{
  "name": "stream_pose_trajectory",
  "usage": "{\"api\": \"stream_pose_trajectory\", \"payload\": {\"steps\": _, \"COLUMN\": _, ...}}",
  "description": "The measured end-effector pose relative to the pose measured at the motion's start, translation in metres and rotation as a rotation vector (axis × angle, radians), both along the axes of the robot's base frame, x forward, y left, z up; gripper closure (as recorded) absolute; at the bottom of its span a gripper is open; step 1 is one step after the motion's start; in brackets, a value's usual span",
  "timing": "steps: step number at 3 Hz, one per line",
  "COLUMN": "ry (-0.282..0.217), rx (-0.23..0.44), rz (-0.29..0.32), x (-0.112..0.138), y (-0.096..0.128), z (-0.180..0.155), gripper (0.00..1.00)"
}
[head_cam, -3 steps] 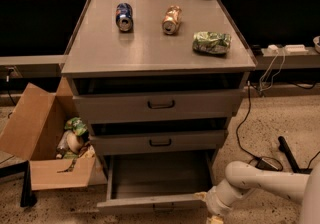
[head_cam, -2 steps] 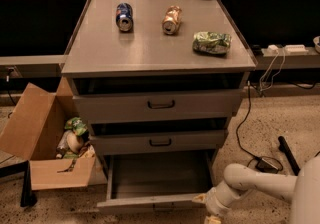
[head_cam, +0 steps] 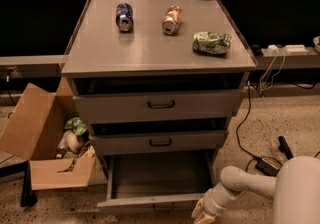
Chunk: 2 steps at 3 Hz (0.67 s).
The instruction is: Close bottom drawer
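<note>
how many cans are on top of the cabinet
2: blue can at back left, gold can right of it. The gripper sits low at the open bottom drawer, front right.

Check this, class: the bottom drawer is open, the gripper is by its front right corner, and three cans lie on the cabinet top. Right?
No: the camera view shows two cans on the cabinet top, a blue can and a gold can, plus a green bag. The bottom drawer is open, gripper by its front right corner.
</note>
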<state>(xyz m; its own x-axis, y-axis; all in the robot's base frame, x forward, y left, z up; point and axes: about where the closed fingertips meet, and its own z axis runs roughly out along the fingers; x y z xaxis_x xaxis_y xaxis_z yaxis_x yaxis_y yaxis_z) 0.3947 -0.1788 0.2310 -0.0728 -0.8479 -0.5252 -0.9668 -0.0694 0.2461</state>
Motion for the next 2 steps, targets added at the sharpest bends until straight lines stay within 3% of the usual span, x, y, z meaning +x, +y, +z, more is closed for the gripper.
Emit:
{"api": "stream_pose_trajectory", "payload": {"steps": 1, "ry": 0.006, "rx": -0.007, "rz": -0.006, "x": 0.008, "y": -0.007, "z": -0.029, "gripper": 0.84}}
{"api": "stream_pose_trajectory", "payload": {"steps": 2, "ry": -0.012, "rx": -0.017, "rz": 0.010, "x": 0.024, "y": -0.009, "z": -0.058, "gripper": 1.00}}
